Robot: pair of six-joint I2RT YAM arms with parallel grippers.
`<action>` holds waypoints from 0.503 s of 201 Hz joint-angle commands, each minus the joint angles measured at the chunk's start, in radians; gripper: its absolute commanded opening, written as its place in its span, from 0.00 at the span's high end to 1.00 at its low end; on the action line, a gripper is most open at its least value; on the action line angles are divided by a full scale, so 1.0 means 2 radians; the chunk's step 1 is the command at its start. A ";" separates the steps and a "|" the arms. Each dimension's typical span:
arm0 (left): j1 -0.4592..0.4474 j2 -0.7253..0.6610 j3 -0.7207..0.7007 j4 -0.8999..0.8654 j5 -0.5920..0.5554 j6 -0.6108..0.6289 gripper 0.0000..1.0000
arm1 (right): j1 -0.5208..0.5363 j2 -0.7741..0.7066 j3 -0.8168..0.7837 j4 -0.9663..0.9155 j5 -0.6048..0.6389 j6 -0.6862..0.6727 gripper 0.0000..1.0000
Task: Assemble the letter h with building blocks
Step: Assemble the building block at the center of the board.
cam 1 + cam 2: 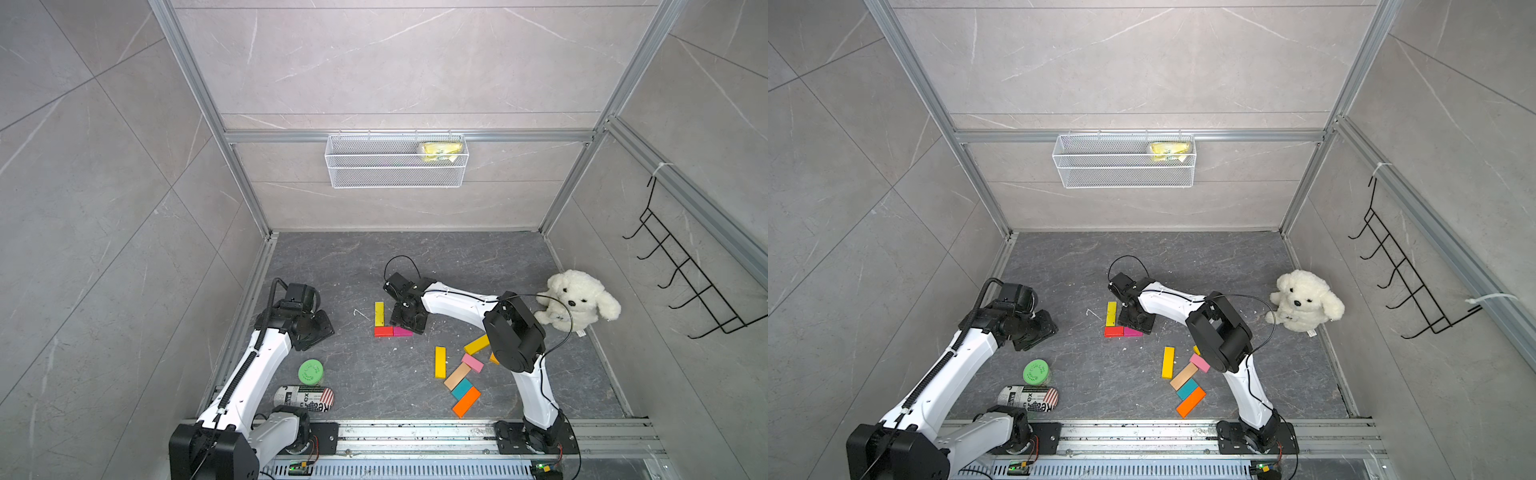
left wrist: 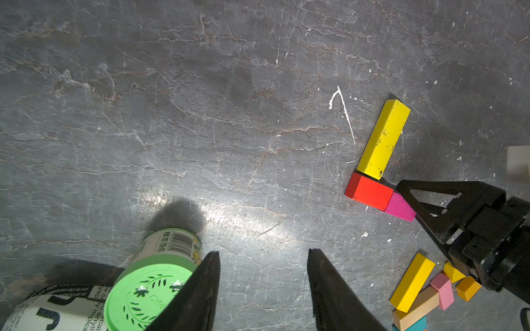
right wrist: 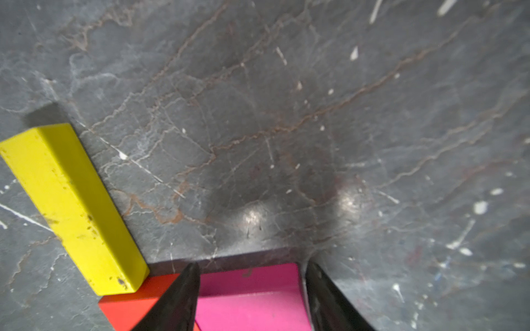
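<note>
Slate-grey bench (image 1: 415, 266). At its middle the magenta block (image 3: 252, 295) lies flat, end to end with the red block (image 1: 383, 331), and the yellow block (image 1: 379, 313) butts red's far side, making an L. The right gripper (image 3: 252, 266) straddles magenta; clamped or loose, cannot tell. The left gripper (image 2: 263, 252) is near the left edge, fingers apart, nothing between. Other blocks (image 1: 461, 374) lie loose toward the near edge, by the right arm.

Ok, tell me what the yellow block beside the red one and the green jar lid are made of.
The yellow block: probably painted wood; matte coat, chipped with dark specks at edges. The jar lid: likely moulded plastic; smooth, uniform green with embossed leaf pattern.
</note>
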 commanded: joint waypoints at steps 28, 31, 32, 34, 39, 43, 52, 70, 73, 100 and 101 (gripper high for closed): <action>0.001 -0.010 0.001 -0.001 0.003 0.014 0.46 | 0.004 -0.044 0.005 -0.051 0.059 -0.018 0.25; 0.002 -0.010 0.002 -0.001 0.003 0.014 0.46 | 0.004 -0.049 0.003 -0.055 0.066 -0.019 0.24; 0.001 -0.010 0.002 -0.002 0.003 0.013 0.46 | 0.004 -0.050 0.003 -0.056 0.067 -0.019 0.24; 0.001 -0.011 0.003 -0.002 0.003 0.014 0.46 | 0.004 -0.053 0.002 -0.059 0.071 -0.019 0.24; 0.001 -0.012 0.005 -0.004 0.003 0.015 0.46 | 0.004 -0.063 -0.002 -0.066 0.080 -0.033 0.24; 0.001 -0.013 0.006 -0.005 0.003 0.016 0.46 | 0.004 -0.072 -0.007 -0.071 0.087 -0.039 0.23; 0.001 -0.015 0.009 -0.008 0.004 0.017 0.46 | 0.004 -0.095 -0.024 -0.078 0.099 -0.050 0.22; 0.001 -0.018 0.015 -0.012 0.006 0.018 0.46 | 0.004 -0.146 -0.077 -0.088 0.117 -0.063 0.19; 0.001 -0.018 0.016 -0.012 0.007 0.018 0.46 | 0.004 -0.156 -0.088 -0.087 0.118 -0.066 0.19; 0.002 -0.018 0.025 -0.012 0.014 0.017 0.46 | 0.005 -0.232 -0.199 -0.046 0.066 -0.110 0.15; 0.002 -0.018 0.025 -0.012 0.014 0.017 0.46 | 0.004 -0.233 -0.202 -0.045 0.063 -0.112 0.15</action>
